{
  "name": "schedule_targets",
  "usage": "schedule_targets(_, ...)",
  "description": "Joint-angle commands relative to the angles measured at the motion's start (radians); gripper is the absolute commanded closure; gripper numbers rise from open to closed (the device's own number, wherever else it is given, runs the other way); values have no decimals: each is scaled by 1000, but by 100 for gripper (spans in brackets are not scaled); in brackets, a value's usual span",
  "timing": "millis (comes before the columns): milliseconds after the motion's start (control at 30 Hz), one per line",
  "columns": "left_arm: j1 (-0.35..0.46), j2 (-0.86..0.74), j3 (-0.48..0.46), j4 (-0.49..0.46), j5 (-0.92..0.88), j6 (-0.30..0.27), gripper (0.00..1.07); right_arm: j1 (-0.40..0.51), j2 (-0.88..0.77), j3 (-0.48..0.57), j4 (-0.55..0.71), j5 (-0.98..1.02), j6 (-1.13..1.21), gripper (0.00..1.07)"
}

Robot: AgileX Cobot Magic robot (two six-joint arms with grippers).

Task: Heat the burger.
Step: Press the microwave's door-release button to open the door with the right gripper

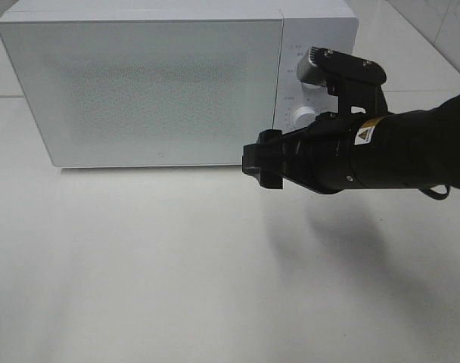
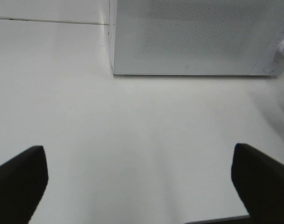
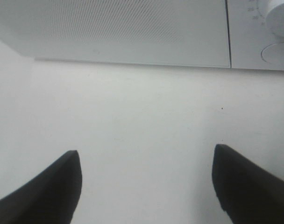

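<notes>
White boxy microwave (image 1: 317, 45), frosted door (image 1: 139, 91) shut, fills the scene. The black right gripper (image 1: 262, 162) hovers just before the door's lower corner, jaws wide and empty; the left gripper (image 2: 139, 186) faces the microwave, equally wide. No burger shows anywhere. An off-centre reach could miss its white dial (image 1: 303, 117).

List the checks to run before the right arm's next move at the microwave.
1. Burger located: cannot tell; no view shows it.
2. Microwave door shut: ok.
3. Right gripper open and empty: ok.
4. Left gripper open and empty: ok.
5. Right gripper touching the dial: not ok; it hangs apart from it, by the door's lower corner.
</notes>
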Motion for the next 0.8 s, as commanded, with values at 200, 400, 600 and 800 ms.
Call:
schedule_targets(200, 3, -18, 1, -9, -9, -7, 7, -1, -156, -3, -27, 270, -153, 31)
schedule_targets(400, 3, -18, 1, -9, -9, -7, 7, -1, -261, -3, -109, 490, -102, 31)
schedule_targets(600, 3, -18, 1, -9, -9, -7, 7, -1, -408, -61, -339, 780, 82, 31)
schedule_targets(800, 3, -18, 1, -9, -9, -7, 7, -1, -543, -116, -440, 930, 96, 31)
